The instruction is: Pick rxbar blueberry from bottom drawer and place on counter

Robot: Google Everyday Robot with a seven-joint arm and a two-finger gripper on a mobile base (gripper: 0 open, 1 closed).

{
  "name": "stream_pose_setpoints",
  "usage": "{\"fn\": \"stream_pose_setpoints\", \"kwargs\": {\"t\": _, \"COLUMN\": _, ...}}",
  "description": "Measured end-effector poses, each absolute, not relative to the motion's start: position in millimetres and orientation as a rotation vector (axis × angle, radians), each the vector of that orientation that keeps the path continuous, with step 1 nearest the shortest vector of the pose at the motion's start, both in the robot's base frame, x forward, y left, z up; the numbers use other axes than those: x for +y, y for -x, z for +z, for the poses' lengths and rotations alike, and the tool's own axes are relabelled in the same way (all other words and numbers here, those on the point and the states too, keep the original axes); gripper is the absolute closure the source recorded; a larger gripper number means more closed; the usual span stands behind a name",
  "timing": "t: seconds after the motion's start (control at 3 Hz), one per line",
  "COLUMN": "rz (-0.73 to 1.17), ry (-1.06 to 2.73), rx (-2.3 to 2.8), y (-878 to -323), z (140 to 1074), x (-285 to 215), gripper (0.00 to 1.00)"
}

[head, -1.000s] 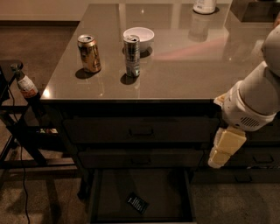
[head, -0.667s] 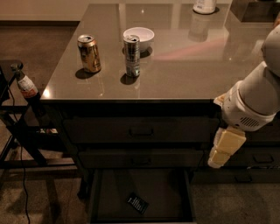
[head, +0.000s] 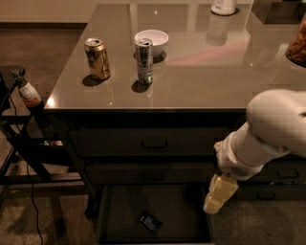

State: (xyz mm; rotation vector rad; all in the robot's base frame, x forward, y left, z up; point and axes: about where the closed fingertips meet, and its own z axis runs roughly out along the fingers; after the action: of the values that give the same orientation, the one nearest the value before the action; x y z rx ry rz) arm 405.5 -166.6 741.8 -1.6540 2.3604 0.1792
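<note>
The rxbar blueberry (head: 150,222) is a small dark wrapper with pale print, lying flat on the floor of the open bottom drawer (head: 124,210), near its front middle. My gripper (head: 218,194) hangs from the white arm at the right. It sits just above the drawer's right rim, to the right of the bar and higher, not touching it. The counter (head: 205,72) is a glossy grey-brown slab above the drawer fronts.
On the counter stand a gold can (head: 97,58), a slim silver can (head: 144,61), a white bowl (head: 151,40) and a white container (head: 223,6) at the back. Two shut handled drawers (head: 154,142) lie above the open one. A dark stand with a bottle (head: 28,93) is at the left.
My arm has swung down and to the left, bringing the gripper from beside the shut drawers to the right rim of the open bottom drawer. The bar has not moved.
</note>
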Motion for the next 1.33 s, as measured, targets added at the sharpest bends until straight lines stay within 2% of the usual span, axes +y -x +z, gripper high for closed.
{"fn": "stream_pose_setpoints", "kwargs": {"t": 0.33, "rz": 0.268, "ry": 1.629, "rx": 2.427, "y": -400, "z": 694, "x": -149, "gripper": 0.00}}
{"fn": "stream_pose_setpoints", "kwargs": {"t": 0.67, "rz": 0.268, "ry": 1.629, "rx": 2.427, "y": -400, "z": 694, "x": -149, "gripper": 0.00}}
{"fn": "stream_pose_setpoints", "kwargs": {"t": 1.33, "rz": 0.356, "ry": 1.482, "rx": 2.508, "y": -400, "z": 611, "x": -144, "gripper": 0.00}}
